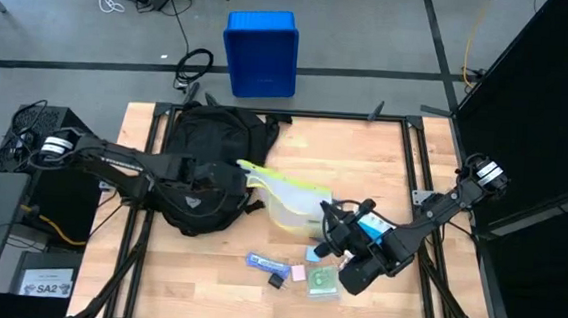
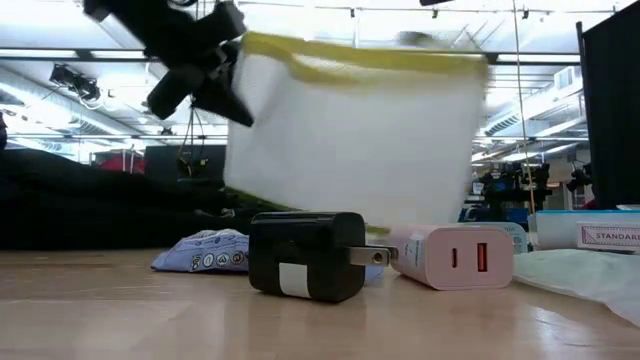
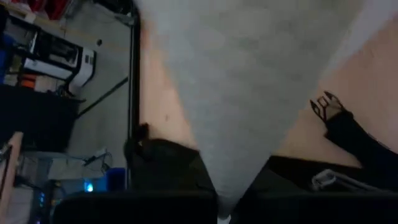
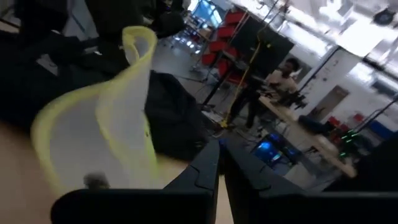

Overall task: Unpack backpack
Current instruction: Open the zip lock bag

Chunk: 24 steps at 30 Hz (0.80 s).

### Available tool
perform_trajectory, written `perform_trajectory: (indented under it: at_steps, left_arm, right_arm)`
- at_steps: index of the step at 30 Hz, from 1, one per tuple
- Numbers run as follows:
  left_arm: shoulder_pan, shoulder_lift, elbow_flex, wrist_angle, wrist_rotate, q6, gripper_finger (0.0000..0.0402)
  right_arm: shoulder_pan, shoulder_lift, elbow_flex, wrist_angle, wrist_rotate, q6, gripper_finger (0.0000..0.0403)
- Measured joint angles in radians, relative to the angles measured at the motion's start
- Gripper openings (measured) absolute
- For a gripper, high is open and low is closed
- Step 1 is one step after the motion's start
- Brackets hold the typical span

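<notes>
- Left gripper (image 1: 331, 234) was clamped on a translucent white pouch with yellow rim (image 1: 286, 201), mid-extraction.
- Large black fabric backpack (image 1: 203, 168) lay behind the pouch; left gripper (image 1: 195, 173) was shut at it.
- Next, probably: set the pouch down.

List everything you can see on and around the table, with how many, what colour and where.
backpack: one, black, far left part of the table
pouch: one, translucent white with a yellow-green rim, table middle, stretching from the backpack to the right gripper
black charger: one, near edge of the table
pink charger: one, beside the black charger
blue packet: one, near edge
green packet: one, near edge
blue bin: one, on the floor beyond the table
left gripper: shut, at the backpack, on the pouch
right gripper: shut and empty, near the pouch's other end
</notes>
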Motion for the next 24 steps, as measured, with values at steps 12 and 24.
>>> perform_trajectory:
  at_steps: [12,24]
  left_arm:
    - [-0.065,-0.06,-0.401,0.515,0.113,-0.205,0.0]
    - [-0.081,-0.045,-0.467,0.609,0.13,-0.319,0.0009]
  right_arm:
    - [-0.124,0.081,0.0,-0.198,-0.403,0.352,0.0]
    - [-0.195,0.124,-0.001,-0.013,-0.639,0.259,0.0]
